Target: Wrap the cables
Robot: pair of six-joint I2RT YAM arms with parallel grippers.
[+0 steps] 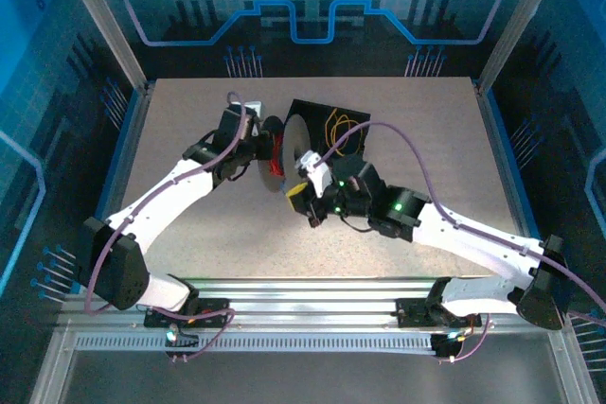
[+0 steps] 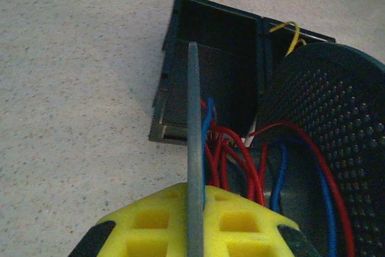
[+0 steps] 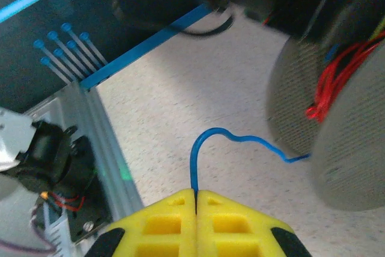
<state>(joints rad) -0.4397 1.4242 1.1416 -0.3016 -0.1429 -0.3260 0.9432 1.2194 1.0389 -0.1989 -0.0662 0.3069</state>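
Mid-counter [image 1: 189,253]: spool [image 1: 277,153] standing on edge, box [image 1: 327,118] just behind it. Between the spool's two discs, cables [image 2: 231,154] bunched. On the spool's left, left tool [image 2: 194,227] clamped over one disc's rim. In front, right tool [image 3: 195,209] pinching a single cable [image 3: 207,133] leading to the spool. In the box's right compartment, another cable [image 2: 292,31].

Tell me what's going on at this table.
The left gripper is shut on the edge of one disc of the spool, holding it upright. The right gripper pinches the blue cable, which leads into the gap between the spool's discs. The red cable is bunched in that gap. The yellow cable sits in the black box behind.
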